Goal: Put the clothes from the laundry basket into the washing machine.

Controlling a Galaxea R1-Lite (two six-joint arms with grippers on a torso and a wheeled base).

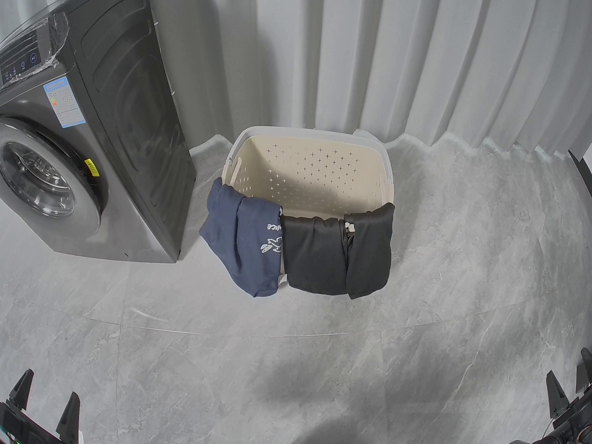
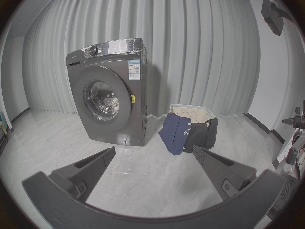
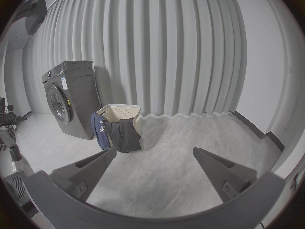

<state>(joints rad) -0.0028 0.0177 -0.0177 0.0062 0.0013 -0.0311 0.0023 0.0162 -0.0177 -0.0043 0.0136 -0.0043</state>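
Grey marbled floor [image 1: 246,353] runs to a pleated white curtain [image 1: 370,44]. The laundry basket [image 1: 311,155] stands well ahead of both grippers. Its bottom is hidden behind a navy garment [image 1: 243,242] and a black garment [image 1: 336,254] draped over the near rim. The washing machine [image 2: 108,93], door closed, stands ahead of the left gripper [image 2: 153,150]. That gripper and the right gripper [image 3: 154,150] are spread wide, holding nothing.
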